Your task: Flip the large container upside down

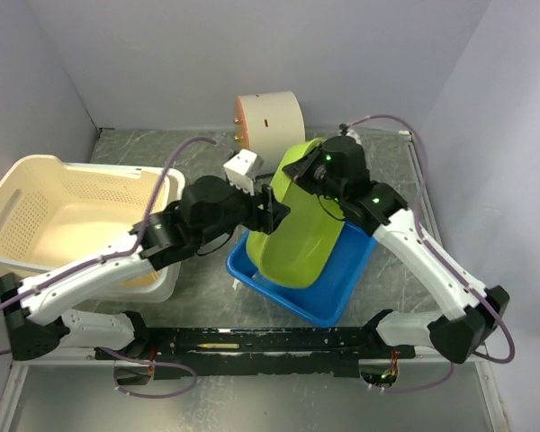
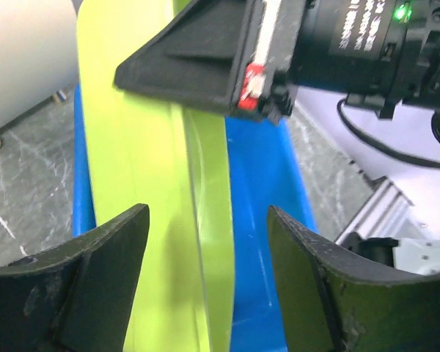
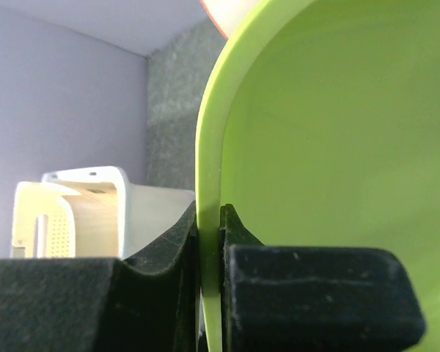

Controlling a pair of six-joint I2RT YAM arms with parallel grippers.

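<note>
Two-armed contact: clamped lime-green container [image 1: 297,234] by its rim in right gripper [image 3: 210,227], jaws pinched shut; straddled same rim with left gripper [image 2: 207,220], jaws spread apart; held tilted above blue bin [image 1: 328,301].

Left arm [image 1: 90,268] and right arm [image 1: 427,261] wear white shells and purple cables; the left gripper [image 2: 205,220] is black.

Robot lab cell: blank partition walls [image 1: 252,45] enclose a marbled tabletop [image 1: 126,144].
</note>
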